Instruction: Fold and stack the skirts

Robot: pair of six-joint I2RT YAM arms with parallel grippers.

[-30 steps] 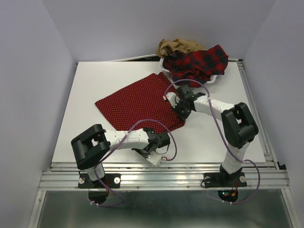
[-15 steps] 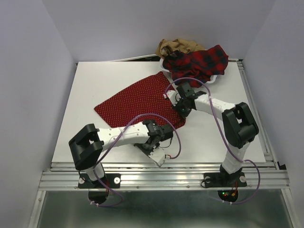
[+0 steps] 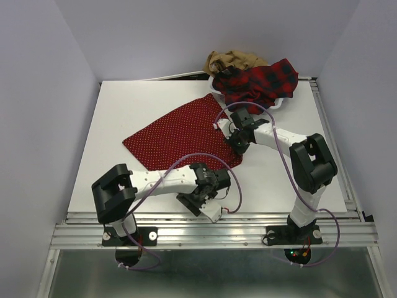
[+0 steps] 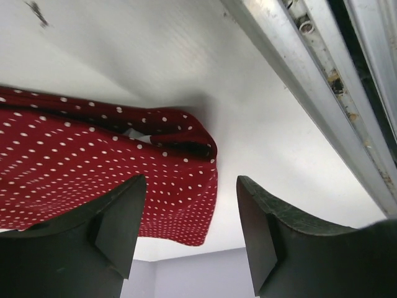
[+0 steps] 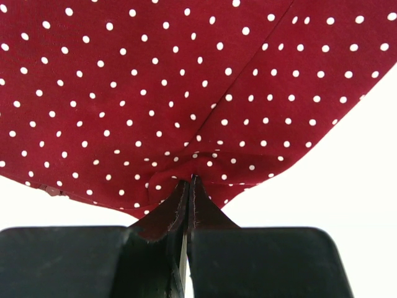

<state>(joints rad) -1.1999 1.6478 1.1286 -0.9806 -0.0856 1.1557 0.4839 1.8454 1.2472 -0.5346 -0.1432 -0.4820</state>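
The red skirt with tiny white dots [image 3: 177, 133] lies spread flat on the white table [image 3: 118, 118]. In the overhead view it sits mid-frame, a slanted sheet running from lower left up toward the upper right.

Over on its right edge, the right gripper [image 5: 188, 186] is clenched hard on it. On the right wrist camera the two black fingers [image 5: 248, 261] are pressed together, with a fold of dotted cloth nipped between them and puckers fanning out from the pinch. The rest of the skirt fills the top of that frame.

Down at bottom centre of the overhead view, the left gripper [image 4: 191, 186] is released, its jaws standing apart and nothing clamped. On the left wrist camera the skirt's lower corner, its hem curled over, lies just past the fingertips on the left of the frame. Whether the left-hand finger touches it, I can't tell.

Around it, the red-and-black plaid skirt [image 3: 260, 81] is heaped at upper right, draped over the white basket [image 3: 284, 101]. The tan-brown skirt [image 3: 232, 60] is crumpled just behind, at top centre. A purple cable [image 3: 192, 156] from the left arm loops across the dotted skirt's lower part. An aluminium rail [image 4: 310, 81] runs along the table's near edge, at the right of the left wrist frame. A dark scuff [image 4: 37, 12] marks the table at that frame's upper left.
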